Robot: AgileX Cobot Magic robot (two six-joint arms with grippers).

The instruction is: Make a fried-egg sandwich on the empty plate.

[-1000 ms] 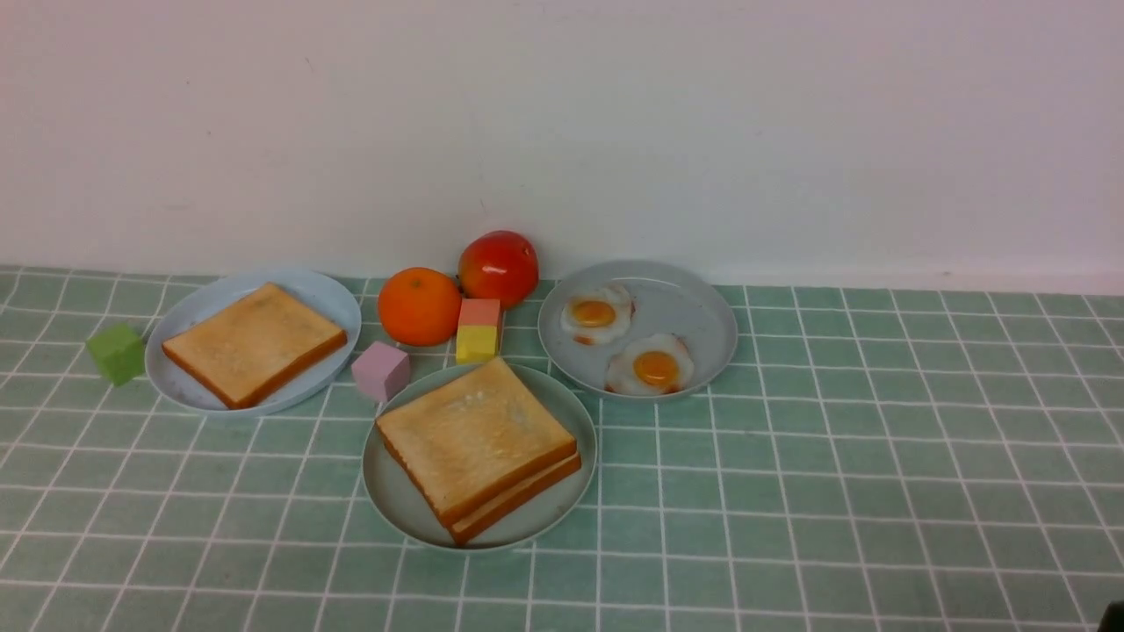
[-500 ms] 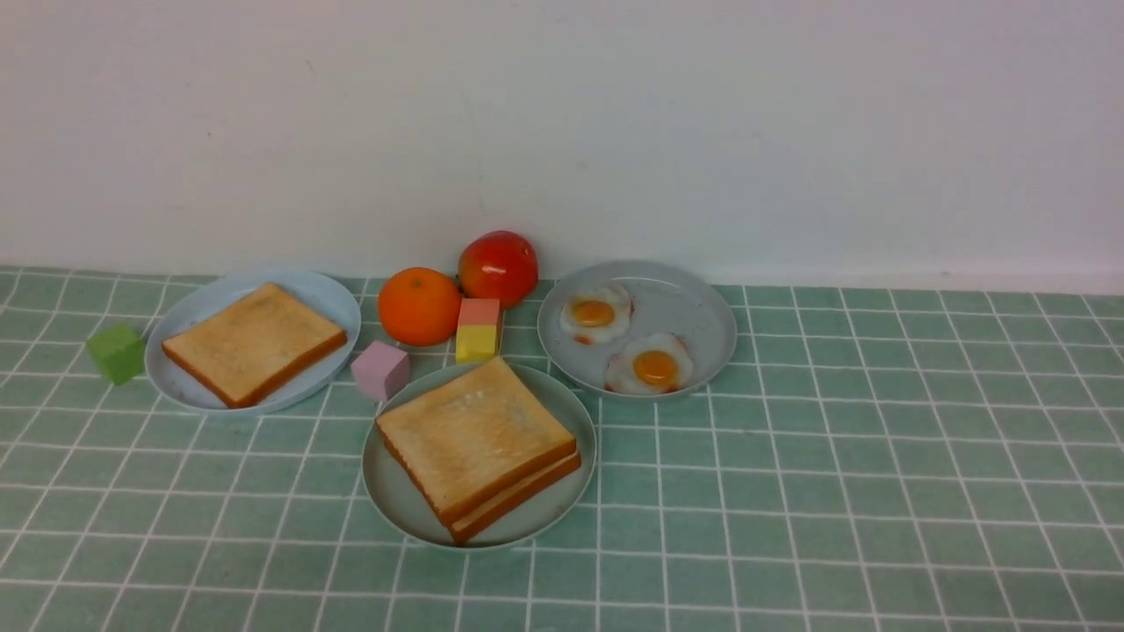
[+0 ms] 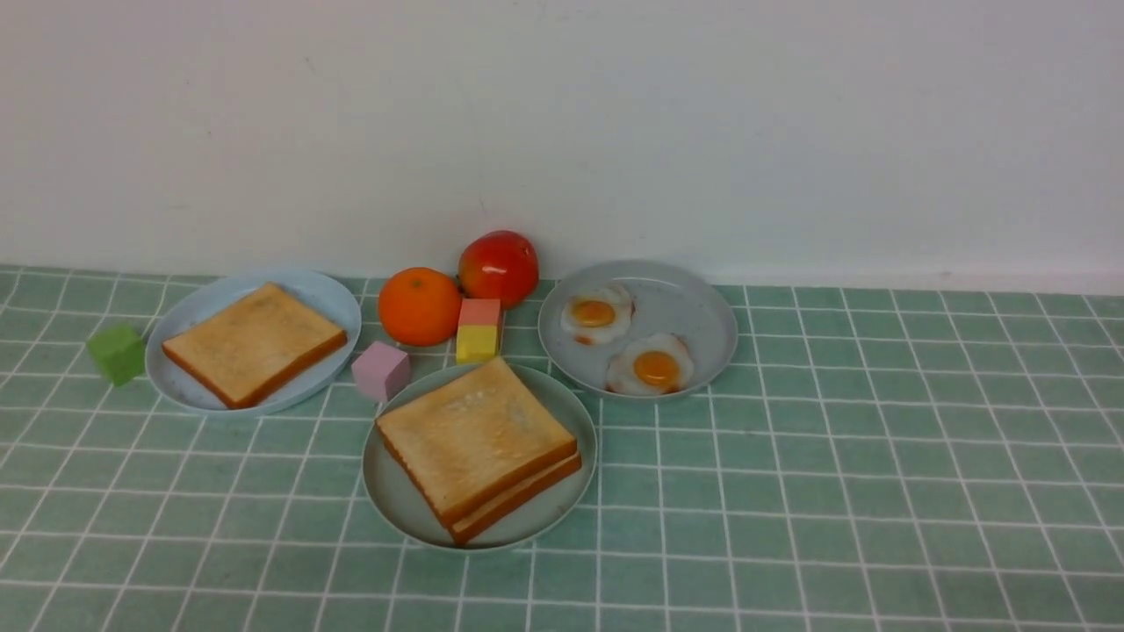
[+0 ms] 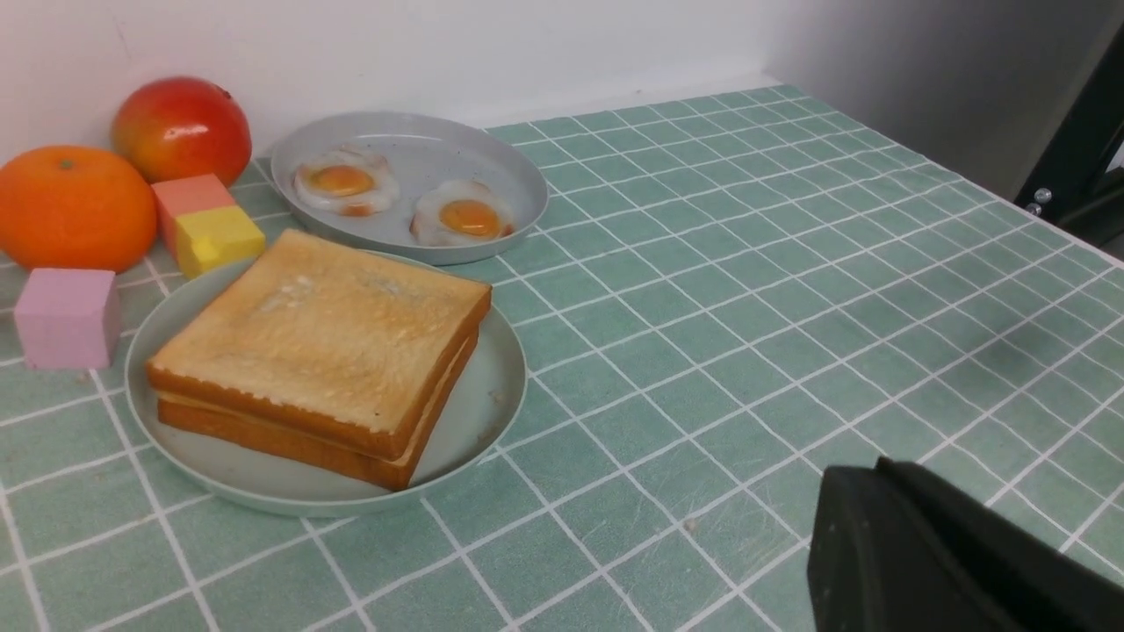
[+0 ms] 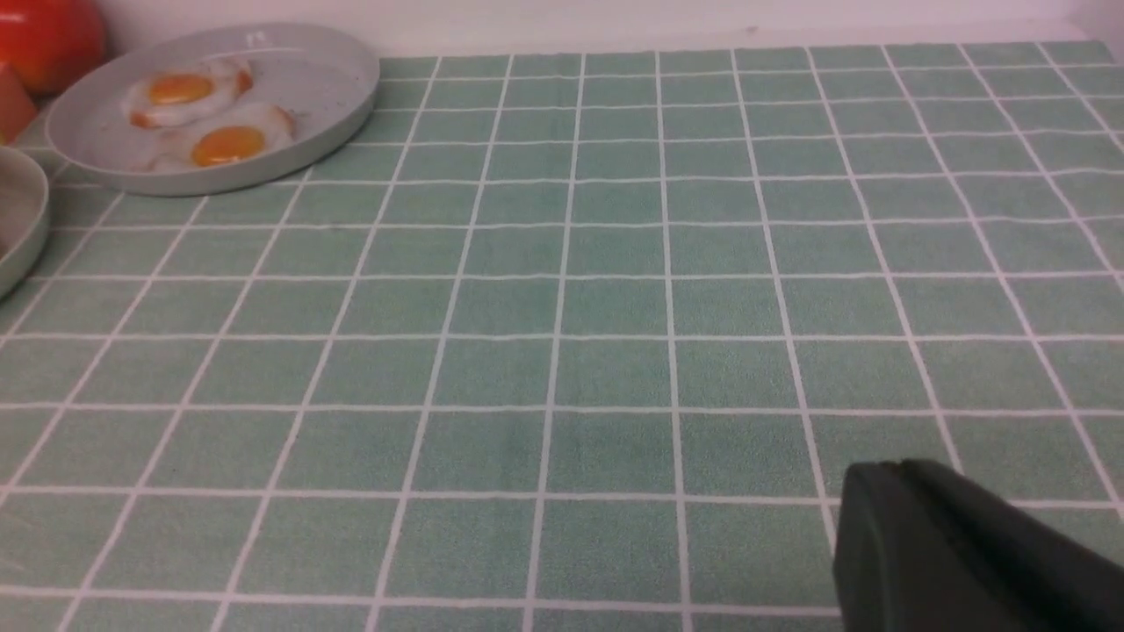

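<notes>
Hovering low over the green checked tablecloth (image 3: pixel 834 491), my left gripper (image 4: pixel 887 491) and my right gripper (image 5: pixel 896 491) each show only as a dark closed tip at the edge of their own wrist view, jaws pressed together and holding nothing; neither appears in the front view. Nearest to me on the cloth sits the mint-green plate (image 3: pixel 395 505), and on it lies the sandwich (image 3: pixel 477 446): two golden toast slices stacked, the upper one turned slightly off the lower so a strip of the lower crust shows. I cannot tell from these views whether an egg lies between them. Just behind that plate's left rim stands a pink cube (image 3: pixel 381 369), and behind its middle a yellow cube (image 3: pixel 476 343) with a salmon cube (image 3: pixel 479 312) right behind it. Farther left, a pale blue plate (image 3: pixel 198 307) carries a single toast slice (image 3: pixel 253 342), with a green cube (image 3: pixel 116 353) beside it. To the right, a grey-blue plate (image 3: pixel 694 312) holds two fried eggs (image 3: pixel 650 364). Against the wall sit an orange (image 3: pixel 420 305) and a red fruit (image 3: pixel 498 267).
</notes>
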